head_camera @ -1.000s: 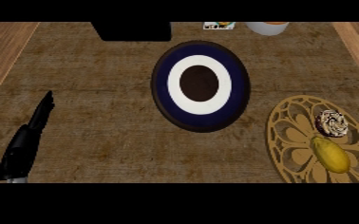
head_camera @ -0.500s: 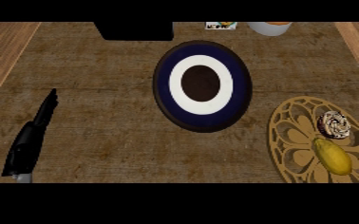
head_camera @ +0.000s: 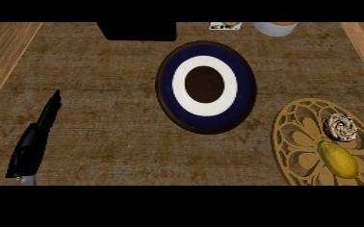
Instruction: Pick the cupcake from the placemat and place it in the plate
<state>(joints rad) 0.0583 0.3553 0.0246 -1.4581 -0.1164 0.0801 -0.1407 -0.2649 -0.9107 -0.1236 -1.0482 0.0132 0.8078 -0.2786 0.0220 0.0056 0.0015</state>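
The plate (head_camera: 206,86), dark blue with a white ring and a dark brown middle, lies near the centre of the brown worktop (head_camera: 107,125) and holds nothing. At about 4 o'clock from it, apart from its rim, lies the round golden placemat (head_camera: 298,144) with a cut-out flower pattern; the view's right and lower edges cut it off. The cupcake (head_camera: 341,126) sits on the placemat's right part, its top swirled brown and white, seen from above so that its sides are hidden. Just below it, at about 6 o'clock, a yellow fruit (head_camera: 338,158) lies on the same mat.

The left hand (head_camera: 32,144) shows at about 8 o'clock near the left edge, black fingers straight and pointing up, holding nothing; its forearm is mostly cut off. The right hand is out of sight.

Along the top edge, a black block (head_camera: 138,31), a small printed item (head_camera: 225,26) and a white cup (head_camera: 274,28) are each cut off and hard to identify.
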